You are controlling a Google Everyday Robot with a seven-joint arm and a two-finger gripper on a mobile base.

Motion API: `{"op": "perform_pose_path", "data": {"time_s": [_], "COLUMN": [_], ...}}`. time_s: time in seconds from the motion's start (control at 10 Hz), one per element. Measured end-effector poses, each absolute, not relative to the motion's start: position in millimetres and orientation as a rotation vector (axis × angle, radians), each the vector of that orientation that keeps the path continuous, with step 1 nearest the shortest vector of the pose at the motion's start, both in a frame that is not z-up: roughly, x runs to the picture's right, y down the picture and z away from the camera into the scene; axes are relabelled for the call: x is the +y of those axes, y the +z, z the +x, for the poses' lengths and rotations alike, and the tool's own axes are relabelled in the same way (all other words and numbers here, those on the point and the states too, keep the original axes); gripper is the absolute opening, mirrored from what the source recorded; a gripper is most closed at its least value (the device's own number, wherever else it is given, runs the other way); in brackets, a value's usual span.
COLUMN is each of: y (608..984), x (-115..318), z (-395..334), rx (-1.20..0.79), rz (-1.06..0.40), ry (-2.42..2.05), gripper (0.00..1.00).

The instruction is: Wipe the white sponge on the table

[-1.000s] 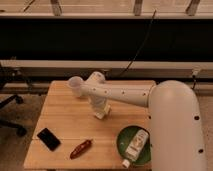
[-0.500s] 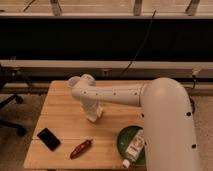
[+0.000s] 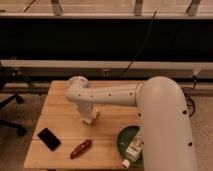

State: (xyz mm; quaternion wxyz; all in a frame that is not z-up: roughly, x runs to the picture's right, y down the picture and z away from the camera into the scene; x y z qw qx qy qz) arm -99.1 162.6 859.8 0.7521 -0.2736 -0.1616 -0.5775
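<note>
Your gripper (image 3: 90, 118) is down at the middle of the wooden table (image 3: 60, 127), apparently pressing the white sponge (image 3: 93, 116) against the planks, so you look mid-wipe with most of the tabletop left; grip state I cannot tell.

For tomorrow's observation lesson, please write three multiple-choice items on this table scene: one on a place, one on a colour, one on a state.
1. Where is the gripper?
A. Low over the middle of the table
B. Above the green plate
C. Off the table

2. What colour is the flat phone?
A. White
B. Black
C. Green

3. How is the white bottle placed?
A. Upright
B. Hanging
C. Lying on the plate

Answers: 1 A, the arm ends mid-table; 2 B, it is dark against the wood; 3 C, it rests sideways on the plate.
</note>
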Motion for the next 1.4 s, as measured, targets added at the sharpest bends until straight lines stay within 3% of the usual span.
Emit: {"op": "perform_pose_path", "data": {"time_s": [0.8,1.4], "y": [859,887], "x": [169,125], "z": [-18,0], "rx": [-0.351,-0.294], "rz": [-0.703,-0.713], "ry": [-1.088,-1.057], "gripper": [0.0,0.0]}}
